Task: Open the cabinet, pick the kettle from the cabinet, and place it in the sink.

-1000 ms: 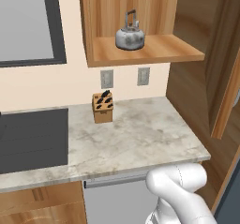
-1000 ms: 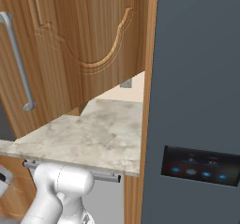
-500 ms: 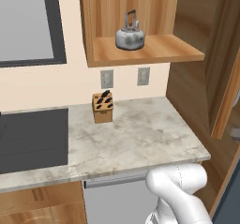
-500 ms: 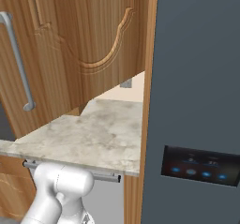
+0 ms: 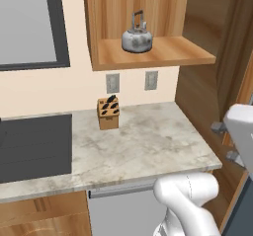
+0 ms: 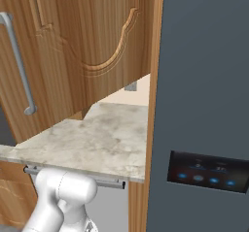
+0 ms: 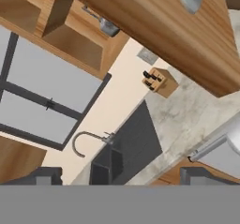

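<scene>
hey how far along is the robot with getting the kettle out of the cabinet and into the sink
Done: the cabinet already stands open, its door swung out over the counter. In hand: nothing yet; the gripper is open and empty, well back from the shelf. Left: the kettle sits untouched on the shelf, so it has to be reached, grasped, carried left and set in the black sink.

My kettle [image 7: 107, 26] at 11 o'clock in hand view is half hidden behind the open cabinet door [image 7: 159, 26]. Sink [image 5: 32, 146] at 9 o'clock in left base view is cut by the left edge. Knife block [image 7: 159, 81] knives too small.
</scene>
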### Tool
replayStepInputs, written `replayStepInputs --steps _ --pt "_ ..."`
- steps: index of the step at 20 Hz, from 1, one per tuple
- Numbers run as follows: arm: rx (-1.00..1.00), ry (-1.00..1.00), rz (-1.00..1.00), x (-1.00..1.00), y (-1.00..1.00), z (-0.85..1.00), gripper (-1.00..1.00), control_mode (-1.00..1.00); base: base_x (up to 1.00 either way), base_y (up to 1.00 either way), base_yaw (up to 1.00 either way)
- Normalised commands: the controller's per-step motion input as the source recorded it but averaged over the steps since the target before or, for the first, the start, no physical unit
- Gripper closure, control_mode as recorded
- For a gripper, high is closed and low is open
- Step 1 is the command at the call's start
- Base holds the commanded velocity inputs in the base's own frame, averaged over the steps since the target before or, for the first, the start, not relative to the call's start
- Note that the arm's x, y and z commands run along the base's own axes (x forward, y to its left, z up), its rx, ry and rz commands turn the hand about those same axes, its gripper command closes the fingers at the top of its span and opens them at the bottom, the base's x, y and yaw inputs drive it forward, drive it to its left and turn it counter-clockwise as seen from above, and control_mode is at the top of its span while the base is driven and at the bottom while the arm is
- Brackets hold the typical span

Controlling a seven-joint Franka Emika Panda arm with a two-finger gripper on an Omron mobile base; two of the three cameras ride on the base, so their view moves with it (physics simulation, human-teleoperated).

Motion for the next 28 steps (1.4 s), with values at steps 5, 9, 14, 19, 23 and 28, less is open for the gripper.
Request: replayStepInputs --steps 5,9,14,19,23,28 --pt "0.06 0.0 -0.07 0.39 0.17 -0.06 -1.0 -1.0 0.0 0.0 0.0" --pt "0.05 0.0 -0.1 0.44 0.18 -0.07 -1.0 -1.0 0.0 0.0 0.0" --pt "0.03 0.0 -0.13 0.45 0.21 -0.06 -1.0 -1.0 0.0 0.0 0.0" --pt "0.04 -0.04 -0.22 0.35 0.15 0.02 -1.0 -1.0 0.0 0.0 0.0" --pt "0.05 0.0 -0.27 0.34 0.11 -0.02 -1.0 -1.0 0.0 0.0 0.0" --pt "0.11 0.0 -0.25 0.33 0.02 -0.05 -1.0 -1.0 0.0 0.0 0.0"
